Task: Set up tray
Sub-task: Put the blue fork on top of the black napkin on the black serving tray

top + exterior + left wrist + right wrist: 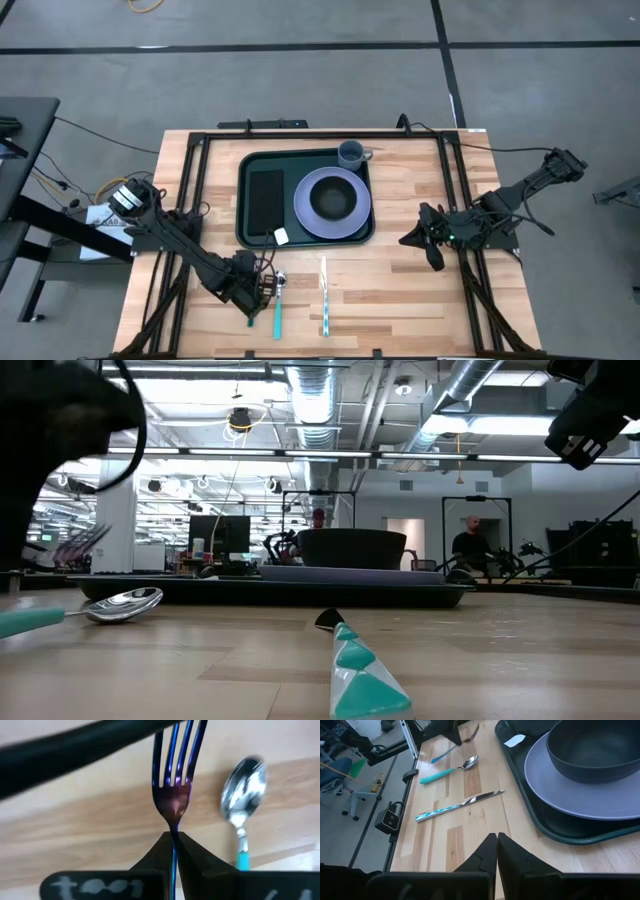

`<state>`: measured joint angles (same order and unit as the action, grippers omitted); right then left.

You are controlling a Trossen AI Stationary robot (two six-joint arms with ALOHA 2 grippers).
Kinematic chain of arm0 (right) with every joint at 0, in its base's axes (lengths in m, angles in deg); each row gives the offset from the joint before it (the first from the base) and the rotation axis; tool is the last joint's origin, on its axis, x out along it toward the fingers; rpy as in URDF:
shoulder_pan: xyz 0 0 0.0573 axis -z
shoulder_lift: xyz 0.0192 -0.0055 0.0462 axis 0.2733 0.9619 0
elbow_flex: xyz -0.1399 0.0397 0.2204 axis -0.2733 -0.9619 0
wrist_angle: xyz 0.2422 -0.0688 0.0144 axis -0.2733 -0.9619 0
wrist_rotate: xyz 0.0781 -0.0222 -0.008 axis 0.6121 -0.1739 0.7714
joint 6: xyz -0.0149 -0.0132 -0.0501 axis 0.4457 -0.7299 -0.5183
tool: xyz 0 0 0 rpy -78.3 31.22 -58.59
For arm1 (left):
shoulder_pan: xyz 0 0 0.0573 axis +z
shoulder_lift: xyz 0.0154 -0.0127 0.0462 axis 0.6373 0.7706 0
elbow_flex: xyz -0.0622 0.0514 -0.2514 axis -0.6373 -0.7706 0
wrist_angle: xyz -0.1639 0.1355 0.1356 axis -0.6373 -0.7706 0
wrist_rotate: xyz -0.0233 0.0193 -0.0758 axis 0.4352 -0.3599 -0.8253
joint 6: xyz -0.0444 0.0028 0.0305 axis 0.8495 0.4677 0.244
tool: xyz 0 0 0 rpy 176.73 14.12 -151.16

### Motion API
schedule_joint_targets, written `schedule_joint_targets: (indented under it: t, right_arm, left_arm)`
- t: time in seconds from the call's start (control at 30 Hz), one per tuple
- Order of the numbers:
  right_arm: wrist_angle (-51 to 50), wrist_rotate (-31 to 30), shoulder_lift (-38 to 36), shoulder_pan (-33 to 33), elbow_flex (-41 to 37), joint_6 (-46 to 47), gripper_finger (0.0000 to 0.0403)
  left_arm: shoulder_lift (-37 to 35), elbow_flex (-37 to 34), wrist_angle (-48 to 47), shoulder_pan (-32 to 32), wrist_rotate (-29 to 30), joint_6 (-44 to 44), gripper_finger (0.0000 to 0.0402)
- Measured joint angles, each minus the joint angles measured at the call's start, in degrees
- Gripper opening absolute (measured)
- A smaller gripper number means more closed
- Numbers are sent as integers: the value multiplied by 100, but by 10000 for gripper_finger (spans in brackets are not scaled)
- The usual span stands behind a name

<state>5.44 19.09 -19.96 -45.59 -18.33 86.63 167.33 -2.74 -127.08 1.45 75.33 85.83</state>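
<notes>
The dark green tray (248, 170) holds a black napkin (266, 198), a purple plate (352, 222) with a dark bowl (333, 200) on it, and a grey cup (351, 154). At the table's near left, my left gripper (174, 837) is shut on a blue-purple fork (175, 800). Beside the fork a spoon (245, 785) with a teal handle lies flat on the wood. A knife (324, 295) lies to the right of the spoon. My right gripper (496, 840) hovers shut and empty, right of the tray. My left gripper pinches the fork's thin neck (174, 826), just behind the head, between its two fingers. They come steeply from above. The tines (85, 540) stick out past the fingertips, raised off the table. Whether the handle end (440, 755) rests on the wood, I cannot tell.
A white tag (281, 236) lies at the tray's near rim beside the napkin. Black rails (190, 175) run along the table's left, right and far sides. Bare wood lies between the tray's near rim and the cutlery.
</notes>
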Motion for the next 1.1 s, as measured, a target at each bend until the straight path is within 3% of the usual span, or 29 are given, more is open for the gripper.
schedule_joint_targets:
  t: [0.2,0.3,0.5,0.63,0.8,0.9,1.1]
  right_arm:
    - [0,2,0,-1,0,5,5]
    - [0,2,0,-1,0,5,5]
    - [-2,-30,0,-1,2,-173,5]
    - [28,-392,0,-1,1,-554,5]
    - [528,-1156,0,-1,0,-1828,5]
    - [675,-1372,0,-1,0,-2348,5]
    - [605,-1417,0,17,0,-2378,5]
  left_arm:
    - [-552,92,-872,477,930,-33,0]
    - [-1038,86,-1624,917,1101,-236,0]
    - [-2126,86,-2409,2236,1356,-1649,0]
    - [-2478,86,-2302,3302,1048,-3055,0]
    - [-2350,88,-1916,4484,318,-4624,0]
    - [-2124,88,-1556,4966,62,-5217,0]
    - [-1263,88,-1190,5514,-350,-5983,0]
